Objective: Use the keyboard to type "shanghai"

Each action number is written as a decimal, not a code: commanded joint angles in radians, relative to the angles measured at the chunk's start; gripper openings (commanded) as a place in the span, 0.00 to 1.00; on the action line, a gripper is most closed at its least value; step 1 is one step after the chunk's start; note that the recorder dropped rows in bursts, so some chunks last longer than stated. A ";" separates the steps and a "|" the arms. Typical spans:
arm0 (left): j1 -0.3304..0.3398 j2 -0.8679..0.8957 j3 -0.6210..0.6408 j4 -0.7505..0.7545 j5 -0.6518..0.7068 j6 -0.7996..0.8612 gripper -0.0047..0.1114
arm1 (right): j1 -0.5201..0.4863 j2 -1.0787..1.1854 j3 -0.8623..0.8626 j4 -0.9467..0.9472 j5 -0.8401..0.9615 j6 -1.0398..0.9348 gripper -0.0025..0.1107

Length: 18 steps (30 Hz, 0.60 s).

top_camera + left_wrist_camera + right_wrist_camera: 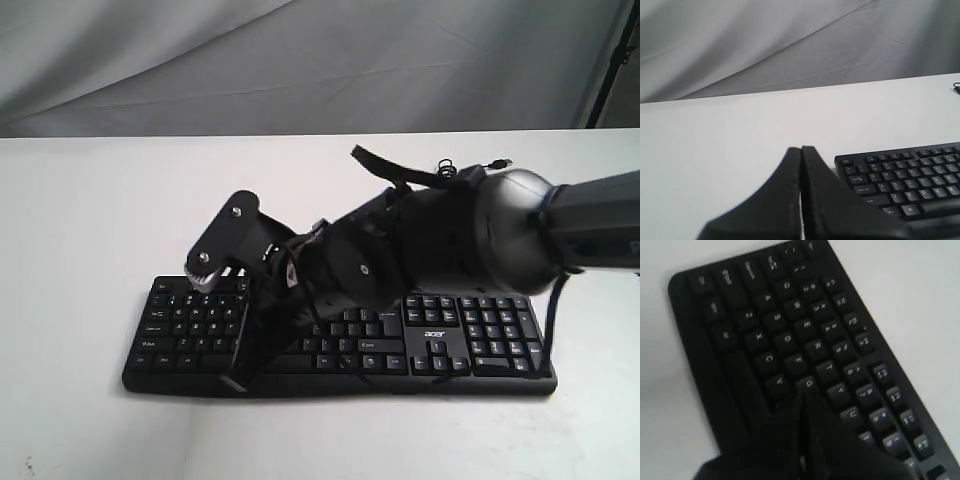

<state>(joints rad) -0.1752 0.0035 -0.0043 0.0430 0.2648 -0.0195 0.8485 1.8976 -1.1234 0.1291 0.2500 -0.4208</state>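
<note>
The black keyboard (460, 330) with white legends and an "acer" logo lies across the white table, numeric pad on the right. My right arm reaches over it from the right. The right gripper (243, 370) is shut and points down at the left-middle keys. In the right wrist view the shut right gripper (802, 392) has its tips just below the G key, over the keyboard (790, 315); contact cannot be told. In the left wrist view the left gripper (801, 148) is shut and empty, beside the Esc end of the keyboard (910, 180). The left gripper does not show in the exterior view.
The keyboard's thin black cable (445, 168) lies coiled on the white table (90, 220) behind the right arm; its end also shows as a cable loop (956, 87). A grey cloth backdrop (300, 60) hangs behind. A dark stand leg (610, 70) rises at the back right.
</note>
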 commanded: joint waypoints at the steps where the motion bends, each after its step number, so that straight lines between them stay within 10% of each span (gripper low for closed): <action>1: -0.004 -0.003 0.004 0.005 -0.006 -0.003 0.04 | -0.001 -0.007 0.071 0.014 -0.047 0.003 0.02; 18: -0.004 -0.003 0.004 0.005 -0.006 -0.003 0.04 | -0.001 0.061 0.069 0.012 -0.143 -0.003 0.02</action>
<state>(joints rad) -0.1752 0.0035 -0.0043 0.0430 0.2648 -0.0195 0.8485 1.9596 -1.0560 0.1349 0.1196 -0.4208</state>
